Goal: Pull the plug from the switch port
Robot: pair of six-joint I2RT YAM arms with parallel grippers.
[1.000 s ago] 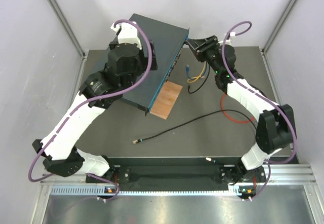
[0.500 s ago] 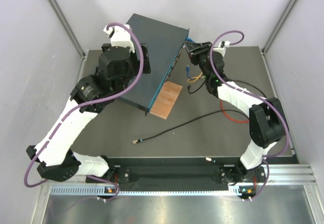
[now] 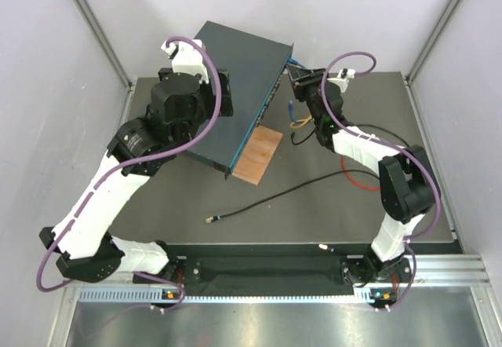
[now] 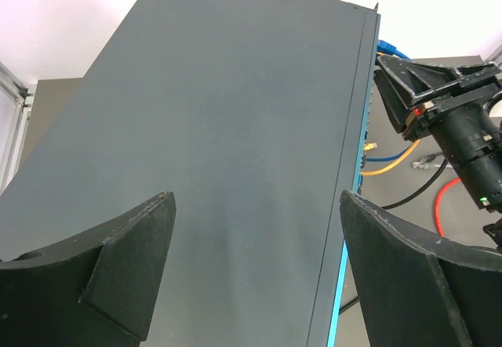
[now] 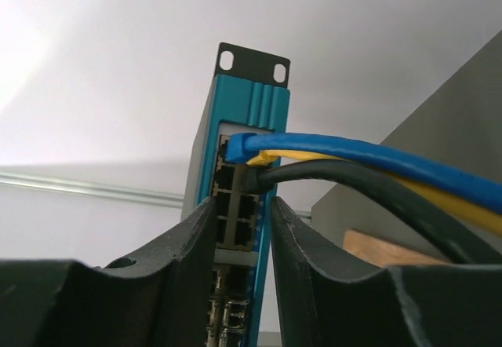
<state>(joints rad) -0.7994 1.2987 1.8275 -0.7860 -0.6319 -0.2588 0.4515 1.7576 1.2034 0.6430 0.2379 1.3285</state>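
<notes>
The switch point(image 3: 245, 64) is a flat dark blue-grey box lying slantwise at the back of the table, its port face turned right. Blue point(image 5: 239, 144), yellow point(image 5: 263, 157) and black point(image 5: 254, 179) plugs sit in sockets at the far end of that face point(image 5: 239, 206). My right gripper point(image 3: 301, 82) is up against this end. In the right wrist view its jaws point(image 5: 241, 210) stand narrowly apart just below the plugs, with nothing between them. My left gripper point(image 4: 257, 233) hangs wide open over the switch's top point(image 4: 235, 127), holding nothing.
A small brown board point(image 3: 258, 153) leans at the switch's near right corner. Yellow and black cables point(image 3: 303, 124) trail from the ports onto the table. A red cable point(image 3: 365, 183) loops at the right. A loose black cable point(image 3: 274, 198) ends in a plug mid-table.
My right gripper has moved a little lower at the switch's port face, and its jaws have narrowed. My left gripper shifted a little left and to the front over the switch top.
</notes>
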